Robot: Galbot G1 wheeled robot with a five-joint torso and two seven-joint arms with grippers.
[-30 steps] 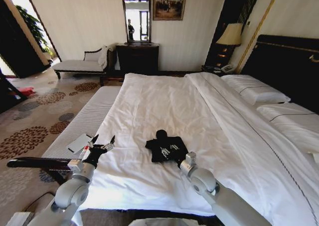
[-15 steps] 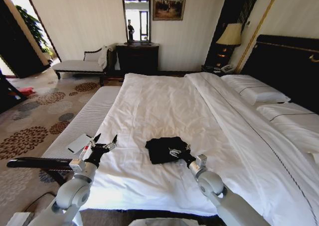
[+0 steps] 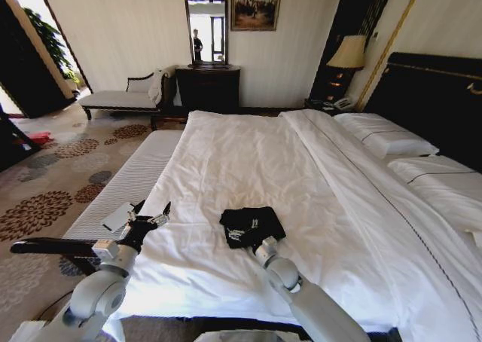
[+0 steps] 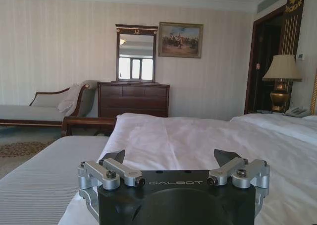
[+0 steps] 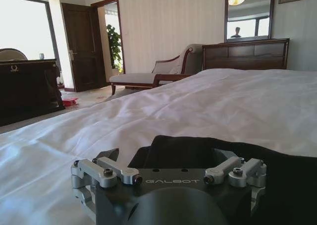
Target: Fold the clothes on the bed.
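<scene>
R gripper (image 3: 258, 243) pulled back to T-shirt (image 3: 252, 225) near edge, open.

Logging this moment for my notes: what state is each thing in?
T-shirt: folded into a small bundle, lying on the bed.
Bed: made, white duvet spread flat.
Left gripper: open, beside the bed's edge, holding nothing.
Right gripper: open, at the T-shirt's near edge.
Lamp: standing upright on the nightstand.

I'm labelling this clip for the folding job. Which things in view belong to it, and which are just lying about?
Part of the job:
black T-shirt
bed
right gripper, at the shirt's near edge
left gripper, jaws open, off the bed's left edge

Just lying about:
pillows
lamp
chaise
dresser
</scene>
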